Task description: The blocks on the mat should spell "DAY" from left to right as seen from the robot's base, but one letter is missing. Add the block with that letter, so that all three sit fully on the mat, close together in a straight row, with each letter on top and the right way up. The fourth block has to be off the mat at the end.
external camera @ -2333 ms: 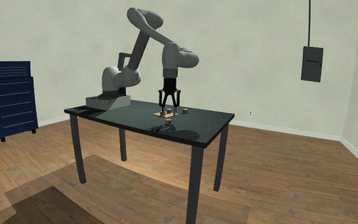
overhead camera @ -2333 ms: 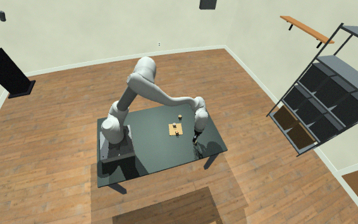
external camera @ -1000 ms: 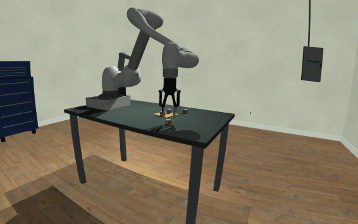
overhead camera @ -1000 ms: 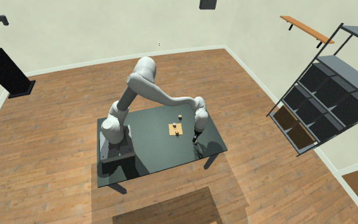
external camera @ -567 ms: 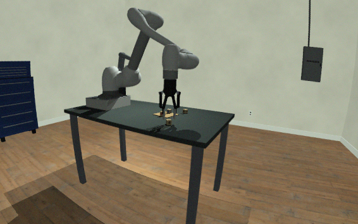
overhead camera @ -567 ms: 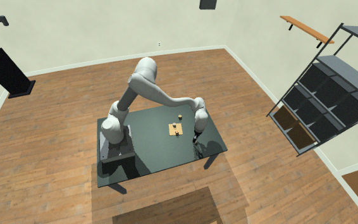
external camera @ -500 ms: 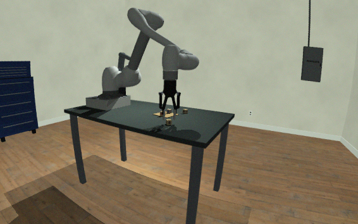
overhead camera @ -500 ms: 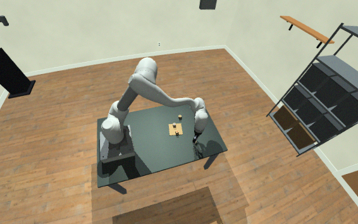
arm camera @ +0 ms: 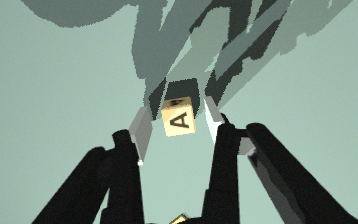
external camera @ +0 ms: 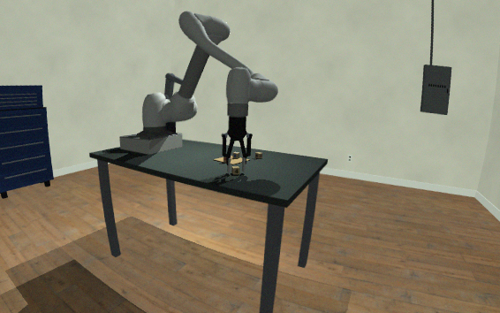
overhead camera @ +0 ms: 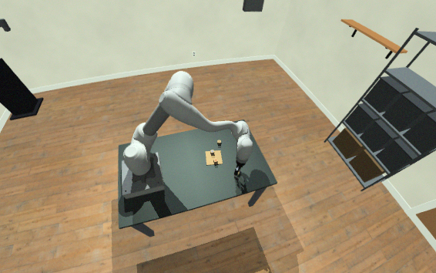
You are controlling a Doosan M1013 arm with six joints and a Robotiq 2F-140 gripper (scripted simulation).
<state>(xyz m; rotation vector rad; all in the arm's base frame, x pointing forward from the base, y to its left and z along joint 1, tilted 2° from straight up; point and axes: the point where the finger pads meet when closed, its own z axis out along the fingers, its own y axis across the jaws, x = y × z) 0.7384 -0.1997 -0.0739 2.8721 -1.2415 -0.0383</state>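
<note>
A tan block with the letter A (arm camera: 179,119) on top lies on the dark table, off the mat, to the right of it in the top view. My gripper (arm camera: 177,113) points straight down over it, and the fingers stand on either side of the block with a gap on each side, so it is open. The gripper also shows in the top view (overhead camera: 238,174) and in the exterior view (external camera: 236,164), with the A block (external camera: 236,171) low between the fingertips. The tan mat (overhead camera: 214,157) carries two blocks (overhead camera: 212,153) (overhead camera: 216,161); their letters are too small to read.
Another block (overhead camera: 219,142) lies on the table just beyond the mat's far edge, and it also shows in the exterior view (external camera: 259,155). The arm's base (overhead camera: 138,160) stands at the table's left end. The table's edge is close in front of the gripper.
</note>
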